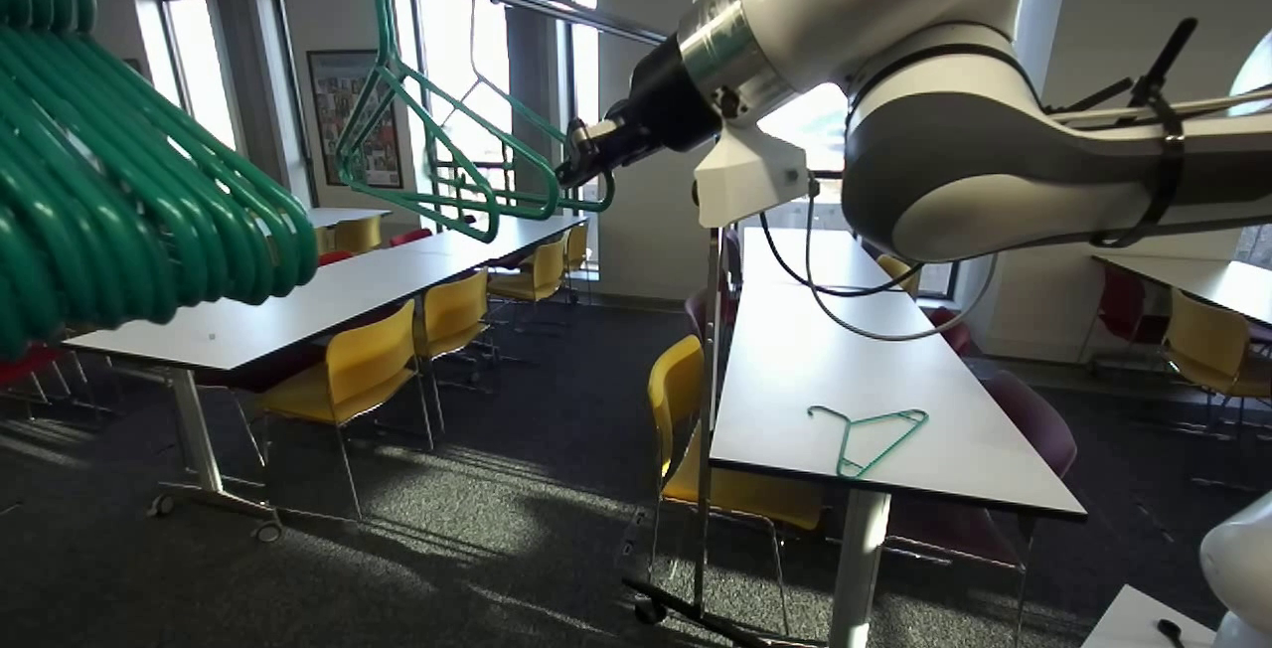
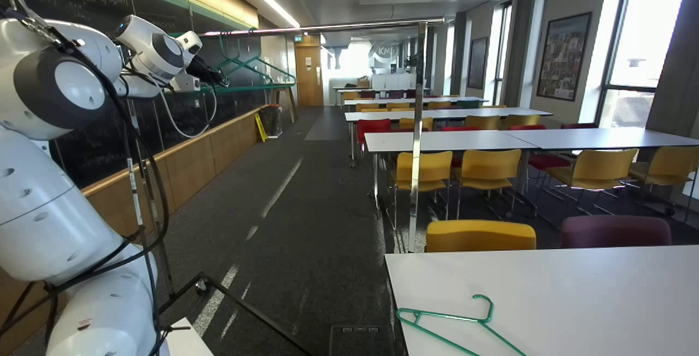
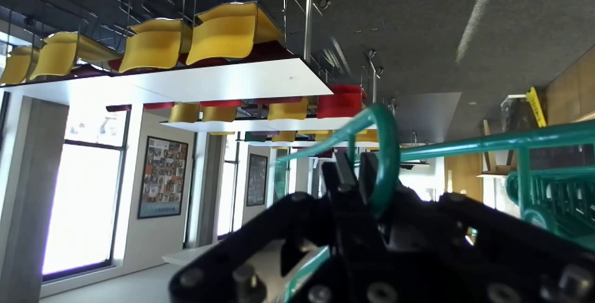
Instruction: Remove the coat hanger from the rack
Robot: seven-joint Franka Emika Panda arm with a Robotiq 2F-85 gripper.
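Green coat hangers hang from the bar of the rack (image 1: 576, 12); the rack also shows in an exterior view (image 2: 355, 26). A dense cluster of hangers (image 1: 149, 181) hangs at the far left. A few hang apart near my gripper. My gripper (image 1: 571, 166), also in an exterior view (image 2: 221, 77), is at the lower corner of one coat hanger (image 1: 550, 193). In the wrist view, my fingers (image 3: 355, 173) are close together, with the hanger's curved corner (image 3: 386, 154) passing between them. The fingers hide the exact contact. Hooks of the separate hangers remain over the bar.
Another green hanger (image 2: 453, 316) lies on a white table (image 1: 795, 350) beside the rack. A rack upright (image 2: 418, 143) stands at the bar's end. Yellow chairs (image 1: 373, 365) and long tables (image 1: 397, 260) stand beyond. A chalkboard (image 2: 202, 61) runs along the wall.
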